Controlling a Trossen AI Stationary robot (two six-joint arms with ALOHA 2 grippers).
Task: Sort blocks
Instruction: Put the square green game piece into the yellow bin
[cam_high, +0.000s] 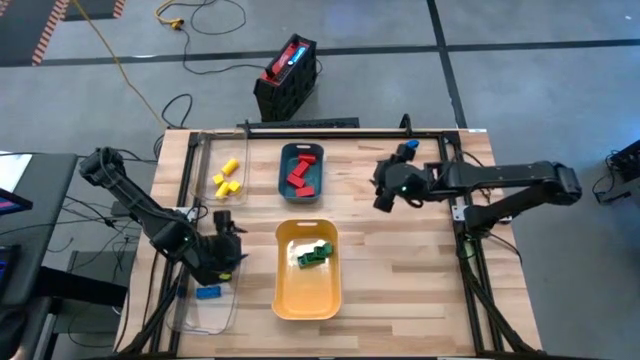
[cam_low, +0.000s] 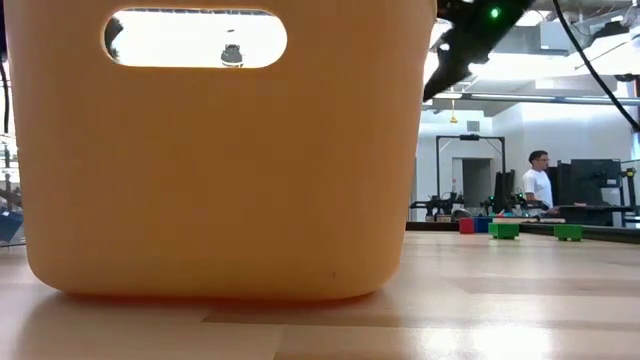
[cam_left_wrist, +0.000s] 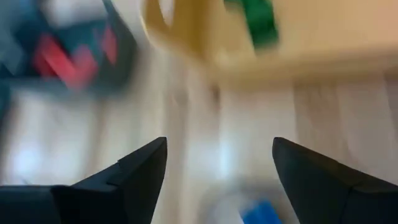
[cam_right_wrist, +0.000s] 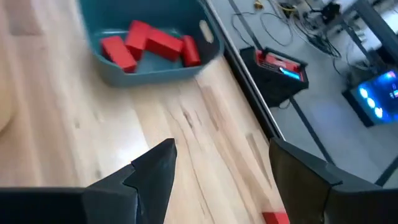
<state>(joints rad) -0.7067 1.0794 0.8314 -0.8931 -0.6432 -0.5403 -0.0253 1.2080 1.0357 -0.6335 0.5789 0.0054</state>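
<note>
The blocks lie sorted in trays. Red blocks fill the teal tray. Green blocks sit in the yellow tray. Yellow blocks lie at the far end of the clear tray, and a blue block at its near end. A few more blocks stand on the table's far right. My left gripper is open and empty above the clear tray. My right gripper hovers open and empty, right of the teal tray.
A red-and-black box stands on the floor beyond the far edge. A lone red block lies on the wood near my right gripper. Bare wood stretches right of the yellow tray. A person stands far back in the room.
</note>
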